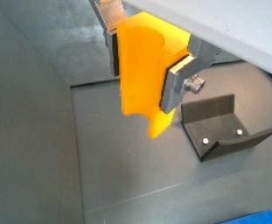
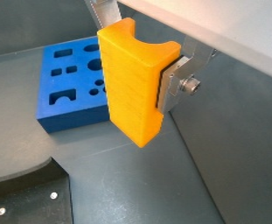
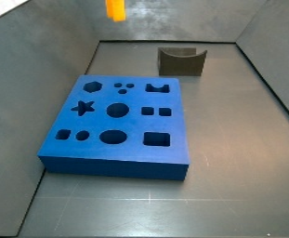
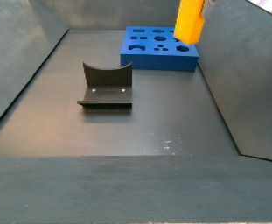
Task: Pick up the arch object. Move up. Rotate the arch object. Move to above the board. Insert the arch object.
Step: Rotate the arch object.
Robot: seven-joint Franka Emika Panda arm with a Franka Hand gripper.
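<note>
While pinched between the hand's (image 2: 138, 74) 2 silver fingers (image 2: 176, 81), high off the floor with the board (image 2: 75, 87) well left and the fixture (image 1: 226, 125) below, risks jamming the arch object (image 2: 136, 83) if misaligned at insertion.

From where I stand, the gripper (image 1: 149, 63) is mostly out of sight: both side views cut it off at the top edge, leaving only the arch object (image 3: 115, 9) poking in. In one wrist view the block covers much of one finger. The board (image 1: 253, 218) shows as a mere corner in a wrist view. The fixture (image 2: 27, 198) shows whole there.
</note>
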